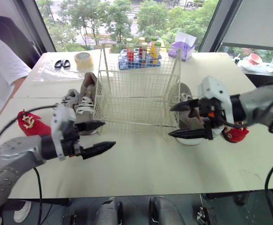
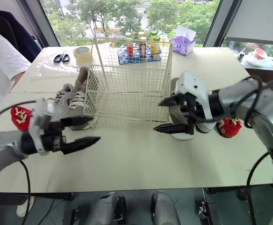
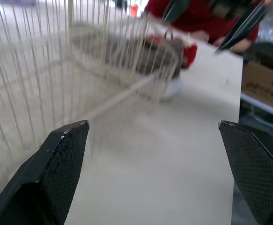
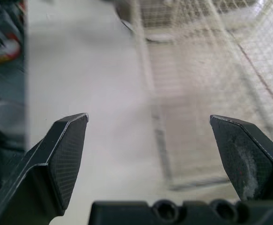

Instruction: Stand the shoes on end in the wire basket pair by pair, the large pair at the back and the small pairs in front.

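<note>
Tabletop [image 1: 141, 168] bears a tall white wire basket [image 1: 138, 96] flanked by grey shoes [image 1: 83, 107].

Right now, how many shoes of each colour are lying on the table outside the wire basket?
Small red fabric shoes: 2
Small grey sneakers with white laces: 2
Large brown-grey shoes with white soles: 2
Total: 6 shoes, none in the white wire basket.
</note>
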